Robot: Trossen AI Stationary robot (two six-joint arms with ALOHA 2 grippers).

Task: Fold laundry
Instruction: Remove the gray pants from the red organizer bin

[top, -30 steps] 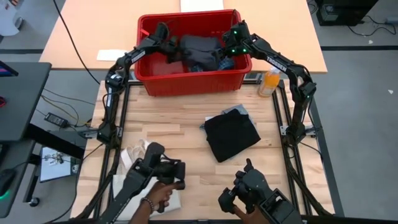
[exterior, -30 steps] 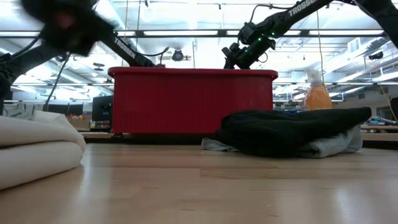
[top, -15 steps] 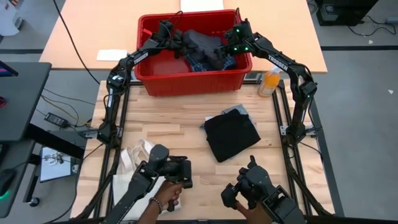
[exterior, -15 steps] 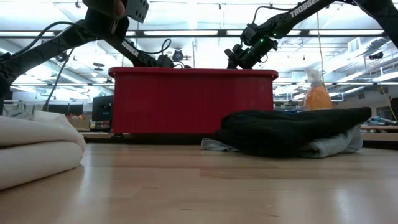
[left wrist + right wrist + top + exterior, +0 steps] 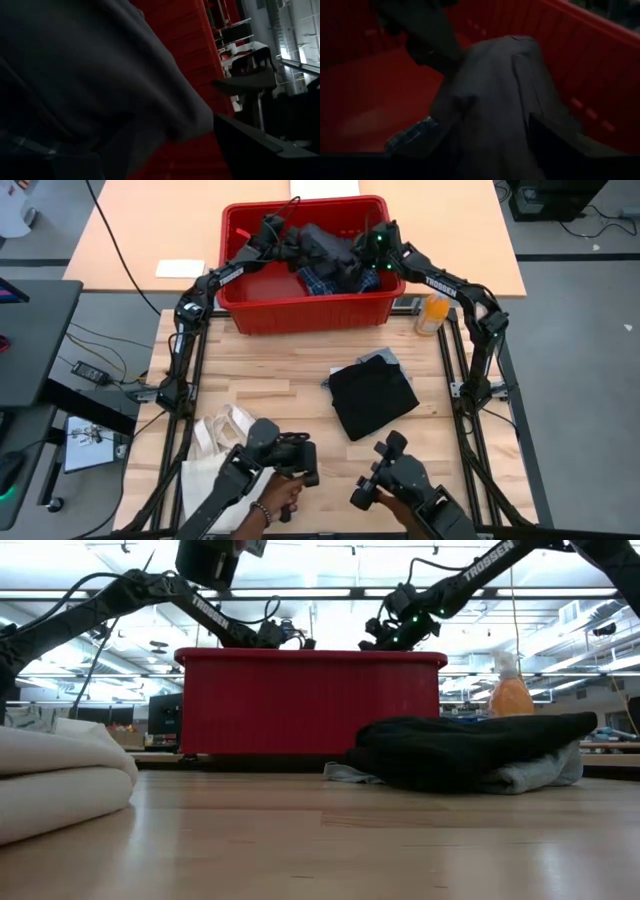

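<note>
Table (image 5: 290,375) first: red bin (image 5: 300,310) at the far edge, folded black piece (image 5: 372,400) nr the middle-right. In the bin, a charcoal garment (image 5: 325,248) is lifted over a plaid piece (image 5: 318,280). My left gripper (image 5: 283,238) & right gripper (image 5: 368,252) each pinch it, fingers partly closed on cloth. Risk: uneven pull and one corner slips, or the plaid snags & comes out w/ it.
</note>
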